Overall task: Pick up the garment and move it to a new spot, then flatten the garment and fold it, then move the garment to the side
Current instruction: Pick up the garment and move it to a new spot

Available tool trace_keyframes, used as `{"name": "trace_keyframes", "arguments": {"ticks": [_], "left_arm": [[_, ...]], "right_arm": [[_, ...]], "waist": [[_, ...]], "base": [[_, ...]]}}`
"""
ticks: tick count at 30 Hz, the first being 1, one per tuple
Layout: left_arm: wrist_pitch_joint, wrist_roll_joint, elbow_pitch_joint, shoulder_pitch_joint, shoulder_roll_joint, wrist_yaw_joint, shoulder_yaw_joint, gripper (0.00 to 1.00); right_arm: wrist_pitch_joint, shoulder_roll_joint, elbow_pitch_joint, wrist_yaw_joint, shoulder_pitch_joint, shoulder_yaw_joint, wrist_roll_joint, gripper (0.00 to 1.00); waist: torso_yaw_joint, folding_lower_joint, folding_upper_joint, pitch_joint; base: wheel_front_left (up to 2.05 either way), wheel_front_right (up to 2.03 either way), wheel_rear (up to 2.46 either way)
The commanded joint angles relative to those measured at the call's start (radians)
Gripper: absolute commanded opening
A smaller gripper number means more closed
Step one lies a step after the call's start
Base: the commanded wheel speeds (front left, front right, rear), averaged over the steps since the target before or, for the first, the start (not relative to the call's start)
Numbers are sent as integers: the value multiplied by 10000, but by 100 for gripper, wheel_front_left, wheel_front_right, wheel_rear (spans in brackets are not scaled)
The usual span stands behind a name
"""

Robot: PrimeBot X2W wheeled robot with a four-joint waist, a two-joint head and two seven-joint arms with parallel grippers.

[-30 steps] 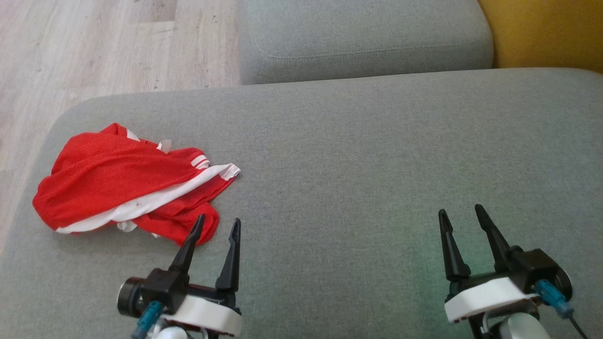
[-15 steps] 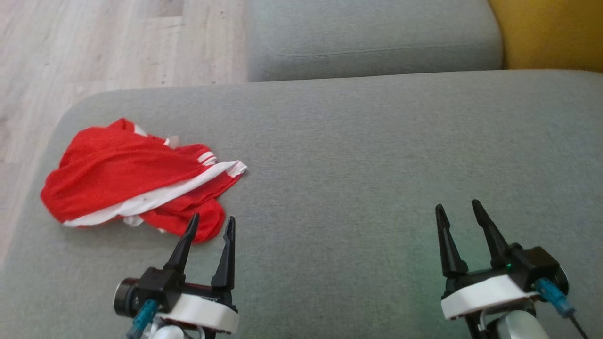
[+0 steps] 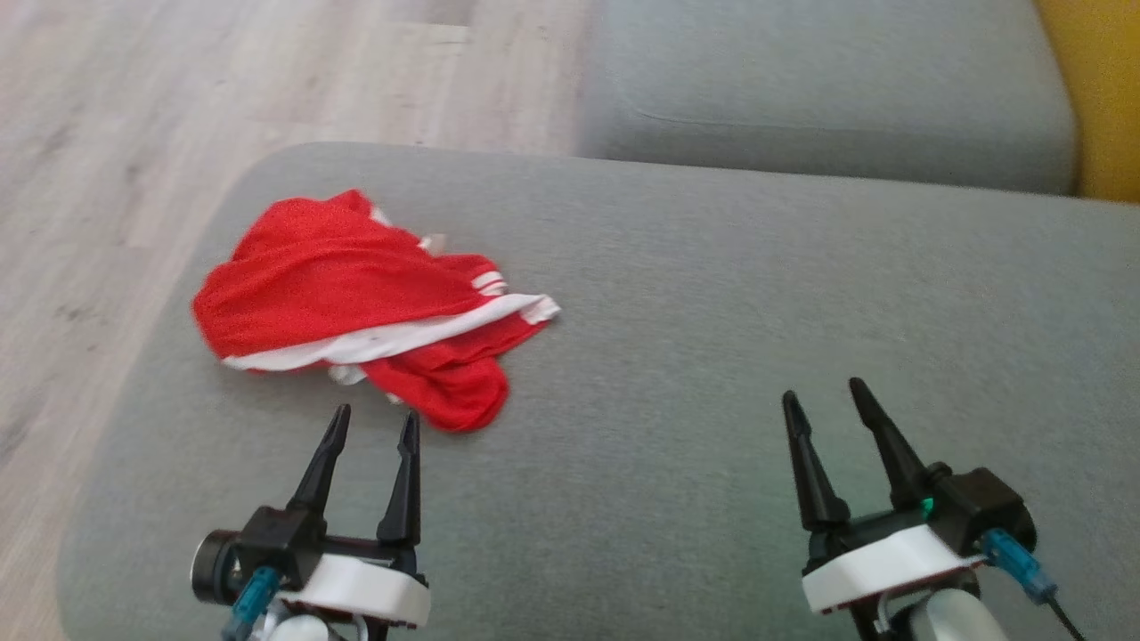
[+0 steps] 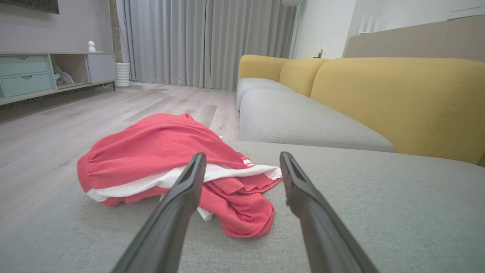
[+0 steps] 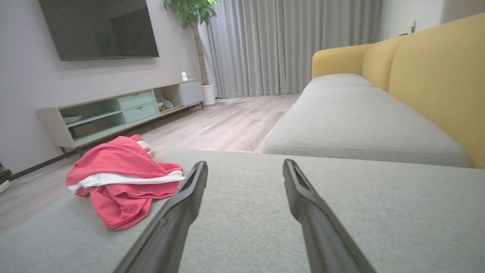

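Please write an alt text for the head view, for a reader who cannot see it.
A crumpled red garment with white trim lies near the left end of a grey cushion. The left gripper and the right gripper, both open and empty, point up from the bottom edge.

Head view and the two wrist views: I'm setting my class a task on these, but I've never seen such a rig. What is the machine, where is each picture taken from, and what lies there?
This is a two-armed robot. The head view looks down from a camera on its head. Its left claw shows at the lower left and its right claw at the lower right. Each has two long dark fingers, open and holding nothing. The wrist views look along each claw's own fingers. A crumpled red garment with white stripes lies on the grey fabric sofa cushion, just ahead of the left claw, not gripped.
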State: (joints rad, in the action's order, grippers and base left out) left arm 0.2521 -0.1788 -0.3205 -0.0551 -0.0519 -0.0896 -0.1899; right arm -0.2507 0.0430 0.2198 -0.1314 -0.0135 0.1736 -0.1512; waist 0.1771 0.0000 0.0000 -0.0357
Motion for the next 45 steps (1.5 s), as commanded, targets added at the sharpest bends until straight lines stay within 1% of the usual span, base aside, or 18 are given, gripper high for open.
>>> {"name": "trace_keyframes", "arguments": {"ticks": [1, 8, 16, 20, 24, 31, 35, 39, 40, 42, 45], "left_arm": [[97, 115, 264, -292, 4, -28, 412, 100], [97, 238, 210, -155, 7, -31, 600, 100], [97, 335, 182, -42, 10, -64, 540, 100], [97, 352, 156, -9, 11, -94, 527, 100], [97, 380, 196, -13, -8, -117, 622, 100], [97, 433, 244, -350, -223, -182, 783, 100], [29, 457, -185, -1281, -599, -292, 564, 100], [-804, 280, -907, -2860, -1275, -386, 73, 100], [-1095, 153, -1118, -3283, -1471, -396, -133, 100], [-1648, -205, -1426, -4140, -2006, -403, -964, 100], [-2555, -1232, -1845, -5334, -2709, -406, -1986, 100]], "right_arm": [[-111, 72, -389, 7, 171, 322, -80, 100], [-111, 72, -371, 7, 64, 542, -269, 100], [-111, 72, -355, 7, -57, 723, -465, 100], [-111, 72, -342, 7, -43, 811, -498, 100], [-111, 72, -335, 7, -15, 873, -523, 100], [-111, 72, -366, 7, 114, 1026, -387, 100], [-111, 72, -437, 7, 389, 984, -204, 100], [-111, 72, -523, 7, 734, 945, 35, 100], [-111, 72, -549, 7, 824, 958, 87, 100], [-111, 72, -587, 7, 1007, 993, 204, 100], [-111, 72, -624, 7, 1208, 971, 395, 100]], "waist": [[438, 0, 0, -135], [1343, 0, 0, -253], [2296, 0, 0, -387], [2500, 0, 0, -417], [2560, 0, 0, -397], [2169, 0, 0, 7], [1810, 0, 0, 573], [1430, 0, 0, 1233], [1318, 0, 0, 1416], [1092, 0, 0, 1775], [821, 0, 0, 2250]], "base": [[0, 0, 0], [0, 0, 0], [0, 0, 0], [0, 0, 0], [0, 0, 0], [0, 0, 0], [0, 0, 0], [0, 0, 0], [0, 0, 0], [0, 0, 0], [0, 0, 0]]}}
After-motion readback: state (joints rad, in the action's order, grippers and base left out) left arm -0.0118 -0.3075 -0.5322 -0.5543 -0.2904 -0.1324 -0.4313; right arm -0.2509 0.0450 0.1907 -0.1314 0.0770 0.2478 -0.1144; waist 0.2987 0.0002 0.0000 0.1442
